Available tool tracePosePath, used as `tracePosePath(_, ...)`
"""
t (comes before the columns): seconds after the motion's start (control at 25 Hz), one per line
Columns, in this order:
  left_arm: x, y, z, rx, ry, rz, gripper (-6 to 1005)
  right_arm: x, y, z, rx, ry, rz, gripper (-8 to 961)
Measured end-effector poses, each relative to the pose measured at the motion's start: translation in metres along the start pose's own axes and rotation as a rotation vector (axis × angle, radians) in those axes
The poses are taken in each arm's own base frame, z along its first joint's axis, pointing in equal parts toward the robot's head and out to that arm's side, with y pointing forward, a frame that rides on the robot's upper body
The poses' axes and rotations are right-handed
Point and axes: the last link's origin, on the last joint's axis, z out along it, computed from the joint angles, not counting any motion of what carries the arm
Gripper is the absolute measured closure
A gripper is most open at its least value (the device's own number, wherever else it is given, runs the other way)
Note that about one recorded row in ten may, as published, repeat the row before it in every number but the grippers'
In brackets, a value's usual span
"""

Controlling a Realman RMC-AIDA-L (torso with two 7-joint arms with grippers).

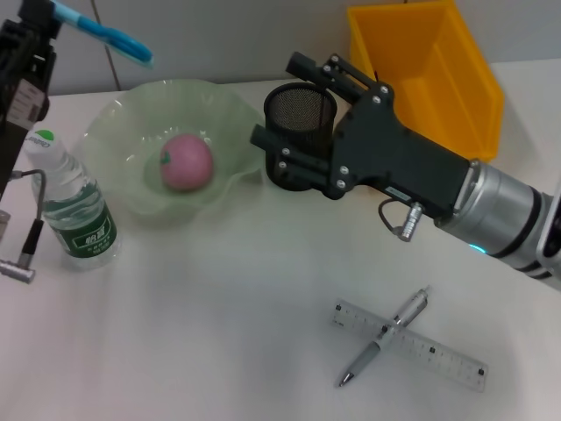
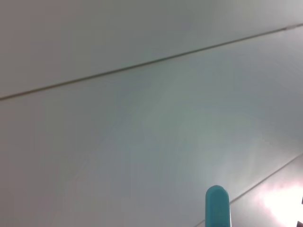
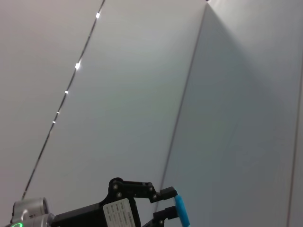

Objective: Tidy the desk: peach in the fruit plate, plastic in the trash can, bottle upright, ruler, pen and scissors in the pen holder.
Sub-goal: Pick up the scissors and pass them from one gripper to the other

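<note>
Left hand: we see our left hand (image 1: 54,16) raised at the far left edge of the head view, pinching the blue-handled scissors (image 1: 105,33); the blue handle juts out toward the bowl. The right wrist view shows the fingers (image 3: 166,193) pressed on that blue piece.
Right hand: our right hand (image 1: 279,98) moves through the air, well above the black mesh pen holder (image 1: 300,118), its fingers spread.
Peach: the pink round peach (image 1: 186,161) lies inside the pale green wavy-edged fruit plate (image 1: 114,123), just beside the pen holder.
Bottle: the clear plastic water bottle (image 1: 74,210) with a white cap bearing a green mark stands upright on the white tabletop (image 1: 219,333), near the plate; its green label carries white writing we cannot read.
Pen and ruler: the silver pen (image 1: 386,338) lies crossed over the clear plastic ruler (image 1: 438,355), touching it, well apart from the pen holder.
Bin: the yellow plastic bin (image 1: 429,70) stands behind our right arm.
</note>
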Motion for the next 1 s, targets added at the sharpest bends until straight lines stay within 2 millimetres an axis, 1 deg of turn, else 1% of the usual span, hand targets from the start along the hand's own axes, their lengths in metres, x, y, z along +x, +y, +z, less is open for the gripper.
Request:
tracePosePath(0.2,-0.012,-0.002,0.004,0.014,-0.029,0.002,786,0.002,0.002,-0.011,0.024,0.015,0.007,178)
tracePosePath(0.36,-0.024,-0.002,0.004,0.017,-0.068,-0.008,786,0.003,0.005,-0.014,0.019,0.022,0.014,179)
tracePosePath(0.44,-0.025,-0.002,0.004,0.018,-0.072,-0.01,786,0.003,0.007,-0.017,0.019,0.022,0.021,179)
tracePosePath(0.8,-0.042,-0.001,-0.005,0.035,-0.098,0.009,785,0.005,0.015,-0.03,0.033,0.038,0.041,178)
tracePosePath(1.0,-0.049,0.0,-0.01,0.045,-0.119,0.0,786,0.006,0.02,-0.032,0.015,0.044,0.047,178)
